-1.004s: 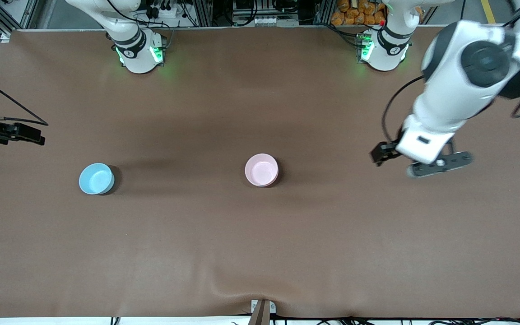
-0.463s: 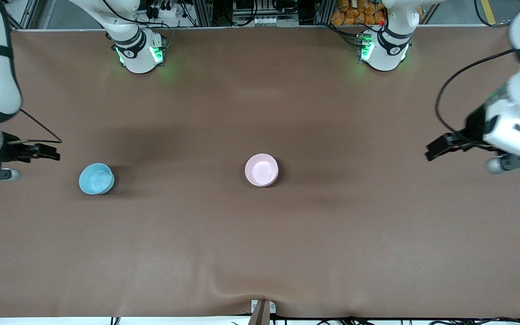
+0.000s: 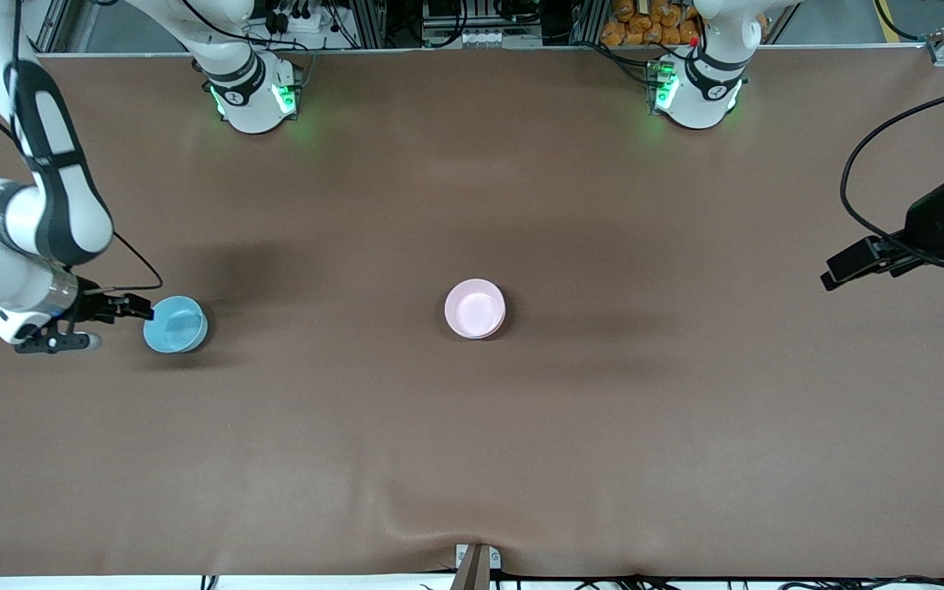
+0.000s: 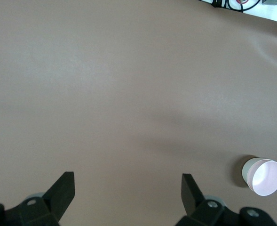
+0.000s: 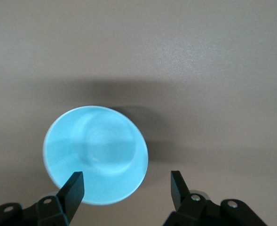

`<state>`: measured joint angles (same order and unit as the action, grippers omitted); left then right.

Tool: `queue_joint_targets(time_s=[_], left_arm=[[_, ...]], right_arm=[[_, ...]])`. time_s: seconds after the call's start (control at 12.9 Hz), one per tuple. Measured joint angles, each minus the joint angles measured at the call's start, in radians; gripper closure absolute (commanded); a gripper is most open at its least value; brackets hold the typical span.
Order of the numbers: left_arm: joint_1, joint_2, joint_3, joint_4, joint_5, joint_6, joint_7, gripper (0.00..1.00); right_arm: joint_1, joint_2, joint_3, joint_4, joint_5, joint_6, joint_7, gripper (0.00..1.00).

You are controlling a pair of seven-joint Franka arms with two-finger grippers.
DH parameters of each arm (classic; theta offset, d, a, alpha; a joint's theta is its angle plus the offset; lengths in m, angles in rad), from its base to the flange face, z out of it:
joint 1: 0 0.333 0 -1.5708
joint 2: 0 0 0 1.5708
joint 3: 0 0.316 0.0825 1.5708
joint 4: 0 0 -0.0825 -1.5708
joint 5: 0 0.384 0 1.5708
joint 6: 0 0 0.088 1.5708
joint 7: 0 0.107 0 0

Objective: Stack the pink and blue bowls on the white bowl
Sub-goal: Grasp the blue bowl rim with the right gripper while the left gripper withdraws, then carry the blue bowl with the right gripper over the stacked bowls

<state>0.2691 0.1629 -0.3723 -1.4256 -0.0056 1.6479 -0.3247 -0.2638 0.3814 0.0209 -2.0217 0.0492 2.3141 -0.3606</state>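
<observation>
**While the right arm closed in on the blue bowl**

As I judged it, the blue bowl was light, stiff, slick plastic, best pinched at its rim. My right gripper hung spread at that rim, having swung in since a second earlier. The pink bowl sat mid-table. My left gripper, spread and empty, had retreated toward its end.

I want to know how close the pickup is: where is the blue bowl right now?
The blue bowl sits on the table toward the right arm's end, level with the pink bowl, directly beside the right gripper.
</observation>
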Motion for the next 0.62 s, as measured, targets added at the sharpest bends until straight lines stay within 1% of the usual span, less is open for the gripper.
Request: queue_joint_targets(time_s=[0.08,0.23,0.31,0.39,0.54,0.62], left_arm=[[0.005,-0.006,0.000,0.001,0.000,-0.003,0.001,0.00],[0.027,-0.015,0.001,0.001,0.001,-0.023,0.011,0.00],[0.045,-0.018,0.001,0.001,0.001,-0.032,0.023,0.00],[0.067,-0.021,0.001,0.001,0.001,-0.039,0.045,0.00],[0.099,-0.030,0.002,0.001,0.001,-0.047,0.078,0.00],[0.102,-0.036,0.002,0.001,0.001,-0.051,0.081,0.00]], right_arm=[[-0.010,0.024,0.000,0.001,0.030,0.016,-0.037,0.34],[-0.026,0.050,-0.001,0.001,0.073,0.034,-0.069,0.45],[-0.029,0.060,-0.001,0.001,0.082,0.048,-0.074,0.53],[-0.029,0.070,-0.001,0.001,0.086,0.061,-0.077,0.65],[-0.029,0.088,0.000,0.002,0.087,0.076,-0.077,0.98],[-0.029,0.092,0.001,0.002,0.087,0.077,-0.077,1.00]])
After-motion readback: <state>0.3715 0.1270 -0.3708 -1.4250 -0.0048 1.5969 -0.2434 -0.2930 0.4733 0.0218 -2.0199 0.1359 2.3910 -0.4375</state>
